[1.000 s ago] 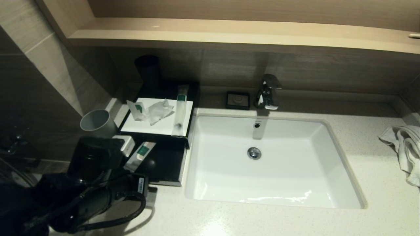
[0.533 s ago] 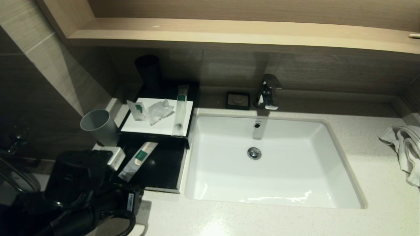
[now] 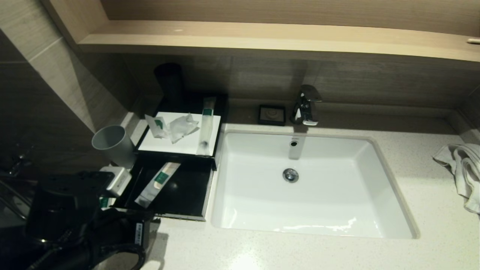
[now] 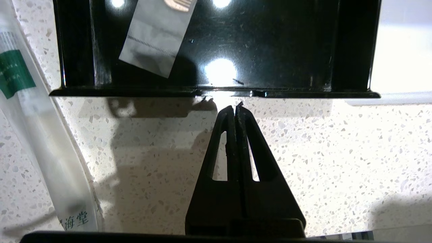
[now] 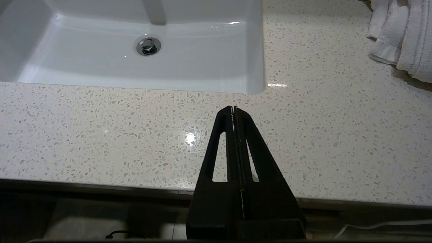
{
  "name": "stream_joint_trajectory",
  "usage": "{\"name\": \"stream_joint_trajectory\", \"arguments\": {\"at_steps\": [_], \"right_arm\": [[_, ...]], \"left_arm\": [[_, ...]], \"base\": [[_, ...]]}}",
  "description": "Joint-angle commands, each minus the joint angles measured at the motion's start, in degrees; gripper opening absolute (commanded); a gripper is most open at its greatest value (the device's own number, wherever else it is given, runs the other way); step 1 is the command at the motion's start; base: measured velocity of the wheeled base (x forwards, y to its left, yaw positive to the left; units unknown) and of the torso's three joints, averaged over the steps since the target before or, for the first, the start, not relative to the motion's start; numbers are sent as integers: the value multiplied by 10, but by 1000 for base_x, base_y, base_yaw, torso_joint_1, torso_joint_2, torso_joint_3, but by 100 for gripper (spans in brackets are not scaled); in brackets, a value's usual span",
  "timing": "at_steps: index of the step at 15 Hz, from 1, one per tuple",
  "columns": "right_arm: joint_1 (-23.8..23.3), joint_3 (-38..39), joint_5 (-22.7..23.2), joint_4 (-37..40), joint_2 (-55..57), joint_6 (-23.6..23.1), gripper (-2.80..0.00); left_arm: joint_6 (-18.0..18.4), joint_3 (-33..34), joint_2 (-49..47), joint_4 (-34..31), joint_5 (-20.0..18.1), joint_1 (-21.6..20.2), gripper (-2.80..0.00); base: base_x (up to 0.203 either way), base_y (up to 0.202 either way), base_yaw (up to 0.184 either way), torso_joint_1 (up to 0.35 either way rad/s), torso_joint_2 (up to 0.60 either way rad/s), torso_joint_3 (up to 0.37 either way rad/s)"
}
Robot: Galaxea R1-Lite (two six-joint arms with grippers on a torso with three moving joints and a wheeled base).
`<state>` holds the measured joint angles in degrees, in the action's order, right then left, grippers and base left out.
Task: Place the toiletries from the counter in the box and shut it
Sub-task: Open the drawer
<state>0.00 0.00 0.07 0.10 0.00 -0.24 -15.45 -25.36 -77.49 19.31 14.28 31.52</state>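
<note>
Drawer (image 4: 270, 50) of the box lies open just ahead of our left tool (image 4: 235, 109), pinched empty over the bench (image 4: 320, 152); one packet (image 4: 158, 37) inside, another (image 4: 44, 135) beside the tool; right tool (image 5: 233, 109) likewise pinched.

"海堂" on clear packet (image 4: 50, 141)

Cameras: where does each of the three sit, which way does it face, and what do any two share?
Head view: on the head, looking down at the counter, basin and box; left arm shows lower left.
Left wrist view: behind the shut left tool, facing the open drawer.
Right wrist view: behind the shut right tool, facing the counter edge, basin and towel.
Shared: head and left wrist both show the packet in the drawer.
</note>
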Motion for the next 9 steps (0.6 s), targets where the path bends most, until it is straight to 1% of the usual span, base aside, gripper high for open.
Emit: {"name": "stream_joint_trajectory", "arguments": {"at_steps": [1,6,9], "right_arm": [[0,0,0,0,0,0,-280],[0,0,1,0,0,0,-280],[0,0,1,0,0,0,-280]], "left_arm": [[-1,-27,-16,-9,2,-1,-280],[-2,-102,-68,-60,1,-3,-280],[-9,-132,-80,-66,2,-3,-280]], "base": [[0,0,0,0,0,0],[0,0,0,0,0,0],[0,0,0,0,0,0]]}}
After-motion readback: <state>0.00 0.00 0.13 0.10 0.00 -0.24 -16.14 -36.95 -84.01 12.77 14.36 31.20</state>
